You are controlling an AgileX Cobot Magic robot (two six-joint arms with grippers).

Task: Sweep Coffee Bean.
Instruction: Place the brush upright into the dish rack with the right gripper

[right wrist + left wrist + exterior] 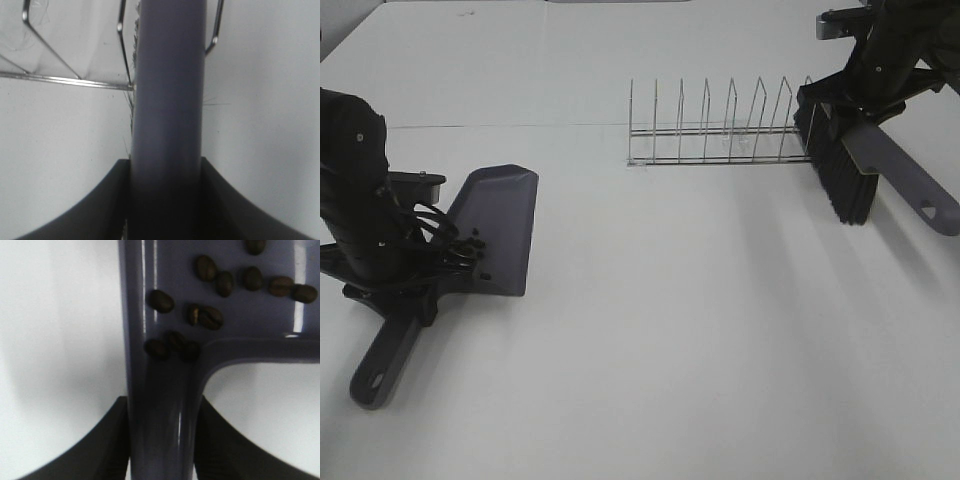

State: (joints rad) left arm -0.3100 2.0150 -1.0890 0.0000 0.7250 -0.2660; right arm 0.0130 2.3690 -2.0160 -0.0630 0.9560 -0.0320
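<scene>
A grey-purple dustpan point(505, 220) lies on the white table at the left. Several coffee beans point(470, 250) sit at its back near the handle; the left wrist view shows them point(210, 315) close up inside the pan point(250, 330). My left gripper point(405, 290) is shut on the dustpan handle point(160, 430). My right gripper point(865, 90) at the far right is shut on the grey handle point(167, 125) of a black-bristled brush point(845, 180). The brush hangs bristles down by the rack's right end.
A wire dish rack point(720, 135) stands at the back centre, also in the right wrist view point(65, 75). The brush handle's free end point(925, 200) sticks out toward the right edge. White tabletop point(700, 330) lies between the dustpan and the brush.
</scene>
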